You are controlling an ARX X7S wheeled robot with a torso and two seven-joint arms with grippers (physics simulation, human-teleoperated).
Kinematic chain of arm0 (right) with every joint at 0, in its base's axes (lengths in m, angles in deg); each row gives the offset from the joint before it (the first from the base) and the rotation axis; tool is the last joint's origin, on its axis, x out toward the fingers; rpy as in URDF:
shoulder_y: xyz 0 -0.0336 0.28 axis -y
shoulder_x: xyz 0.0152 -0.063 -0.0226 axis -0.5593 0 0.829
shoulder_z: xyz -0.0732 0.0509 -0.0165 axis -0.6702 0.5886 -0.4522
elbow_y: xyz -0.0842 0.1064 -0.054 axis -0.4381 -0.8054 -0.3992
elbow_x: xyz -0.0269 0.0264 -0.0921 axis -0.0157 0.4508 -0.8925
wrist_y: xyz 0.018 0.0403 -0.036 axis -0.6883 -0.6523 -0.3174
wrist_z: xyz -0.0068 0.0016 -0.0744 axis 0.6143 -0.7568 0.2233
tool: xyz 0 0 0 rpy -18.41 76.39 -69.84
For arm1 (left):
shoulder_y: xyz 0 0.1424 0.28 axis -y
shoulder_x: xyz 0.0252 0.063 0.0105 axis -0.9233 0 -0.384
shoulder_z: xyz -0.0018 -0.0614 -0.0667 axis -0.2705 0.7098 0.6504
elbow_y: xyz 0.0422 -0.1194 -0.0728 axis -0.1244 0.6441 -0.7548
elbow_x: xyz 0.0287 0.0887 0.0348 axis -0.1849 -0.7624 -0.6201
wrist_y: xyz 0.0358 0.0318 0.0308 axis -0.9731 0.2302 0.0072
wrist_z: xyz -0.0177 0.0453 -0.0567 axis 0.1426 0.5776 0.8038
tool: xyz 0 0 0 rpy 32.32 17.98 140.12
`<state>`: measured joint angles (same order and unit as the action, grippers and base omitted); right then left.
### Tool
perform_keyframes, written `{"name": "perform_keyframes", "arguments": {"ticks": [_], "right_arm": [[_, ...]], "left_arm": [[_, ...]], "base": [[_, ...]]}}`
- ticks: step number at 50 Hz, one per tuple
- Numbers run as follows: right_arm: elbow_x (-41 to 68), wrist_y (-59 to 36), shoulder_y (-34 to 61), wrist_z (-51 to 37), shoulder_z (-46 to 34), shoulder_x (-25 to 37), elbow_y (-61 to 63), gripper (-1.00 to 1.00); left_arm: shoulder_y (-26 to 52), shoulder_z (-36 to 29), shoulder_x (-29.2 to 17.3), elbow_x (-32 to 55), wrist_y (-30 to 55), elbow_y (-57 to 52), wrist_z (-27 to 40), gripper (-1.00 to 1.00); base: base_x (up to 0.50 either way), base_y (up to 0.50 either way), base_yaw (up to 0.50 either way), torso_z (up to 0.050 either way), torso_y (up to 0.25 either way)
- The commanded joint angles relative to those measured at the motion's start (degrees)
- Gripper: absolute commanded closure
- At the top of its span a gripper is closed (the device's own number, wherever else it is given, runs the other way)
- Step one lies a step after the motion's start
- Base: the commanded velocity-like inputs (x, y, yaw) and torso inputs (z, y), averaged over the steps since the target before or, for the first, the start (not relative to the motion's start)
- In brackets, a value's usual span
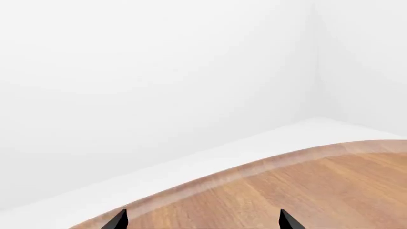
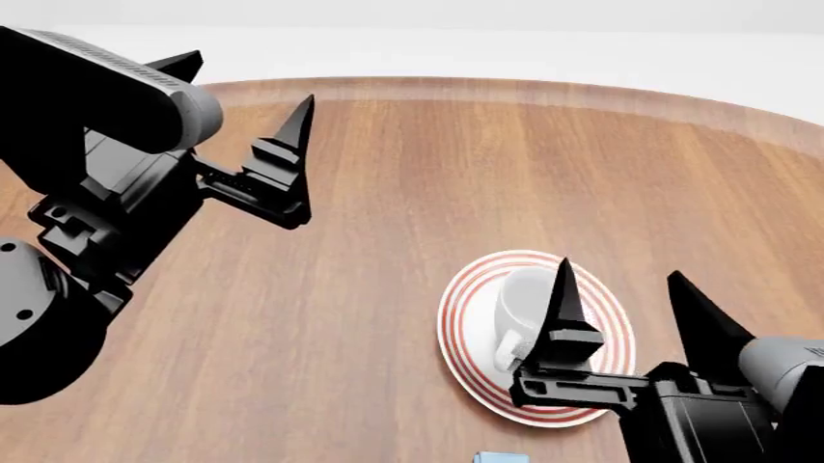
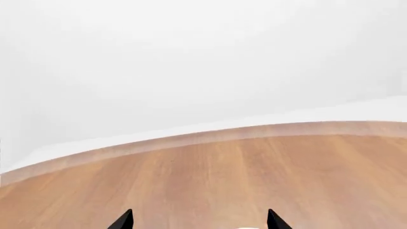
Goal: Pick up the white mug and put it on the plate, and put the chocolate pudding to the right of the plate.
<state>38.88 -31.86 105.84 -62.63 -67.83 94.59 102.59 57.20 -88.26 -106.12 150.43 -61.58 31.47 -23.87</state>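
Head view looks steeply down; wrist views (low, forward) share table [image 2: 386,193] edge.

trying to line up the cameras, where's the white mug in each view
Head view: white mug stands on the plate, lower right, partly behind the right tool.
Left wrist view: not in it.
Right wrist view: only a white sliver at the bottom edge, unclear.
Shared landmark: the wooden table and its curved edge.

Both arms raised over the worktop [image 2: 386,193], left gripper [image 2: 245,116] and right gripper [image 2: 624,289] with jaws spread wide, empty, tips pointing forward and away.
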Motion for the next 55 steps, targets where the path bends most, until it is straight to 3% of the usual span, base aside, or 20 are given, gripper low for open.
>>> {"name": "perform_keyframes", "arguments": {"ticks": [1,11,22,31,38,46,55], "right_arm": [[9.1,-1.6,3.8,-4.0,-1.6,-0.6,0.2,-1.0],[14.0,-4.0,5.1,-4.0,-3.5,-3.2,0.2,-1.0],[18.7,2.1,12.5,-4.0,-19.2,-5.0,0.2,-1.0],[19.2,3.8,13.1,-4.0,-23.1,-5.7,0.2,-1.0],[21.6,0.2,5.4,-4.0,-14.4,-7.1,0.2,-1.0],[27.0,-12.8,-8.8,-4.0,3.9,-13.3,0.2,-1.0],[31.0,-20.5,-18.3,-4.0,16.1,-17.2,0.2,-1.0]], "left_arm": [[0.1,1.5,1.6,0.3,0.0,-0.4,-1.4,-1.0],[0.2,1.7,1.4,0.9,0.0,-0.9,-1.4,-1.0],[0.5,2.0,1.9,1.5,0.3,-1.5,-0.9,-1.0],[0.4,2.1,2.0,1.7,0.4,-1.6,-0.8,-1.0],[-0.3,2.1,1.9,1.5,-0.1,-1.6,-0.7,-1.0],[-1.1,2.0,2.0,1.2,-0.7,-1.3,-0.9,-1.0],[-2.5,1.9,2.5,1.1,-1.9,-0.1,-1.4,-1.0]], "base": [[0.0,0.0,0.0,0.0,0.0],[0.0,0.0,0.0,0.0,0.0],[0.0,0.0,0.0,0.0,0.0],[0.0,0.0,0.0,0.0,0.0],[0.0,0.0,0.0,0.0,0.0],[0.0,0.0,0.0,0.0,0.0],[0.0,0.0,0.0,0.0,0.0]]}}
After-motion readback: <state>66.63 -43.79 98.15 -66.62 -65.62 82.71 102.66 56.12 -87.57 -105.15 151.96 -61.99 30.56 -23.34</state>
